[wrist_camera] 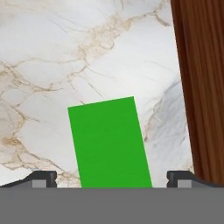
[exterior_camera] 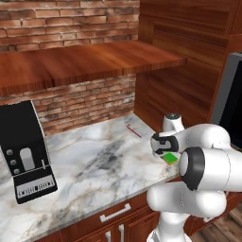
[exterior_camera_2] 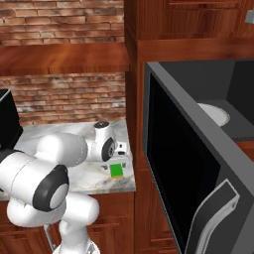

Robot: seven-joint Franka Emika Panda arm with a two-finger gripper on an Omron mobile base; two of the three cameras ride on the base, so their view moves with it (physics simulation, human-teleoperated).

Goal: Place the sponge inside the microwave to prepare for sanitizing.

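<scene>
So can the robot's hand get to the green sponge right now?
Probably yes. The gripper hangs right above the sponge, its fingertips spread to either side. The marble counter around the sponge is bare, and the wooden wall stands off to one side.

We see the white arm folded forward over the counter (exterior_camera: 94, 160), its bulky dark-jointed elbow nearest the base cameras and the forearm reaching away from them. The wrist bends downward, so the hand points at the surface near the counter's right end. The gripper (wrist_camera: 112, 177) hangs low, and in the hand view its jaws stand wide apart, one dark fingertip (wrist_camera: 41, 178) at the lower left and the other at the lower right. The sponge (wrist_camera: 109, 142) lies flat between them; we cannot tell whether either tip touches it.
</scene>
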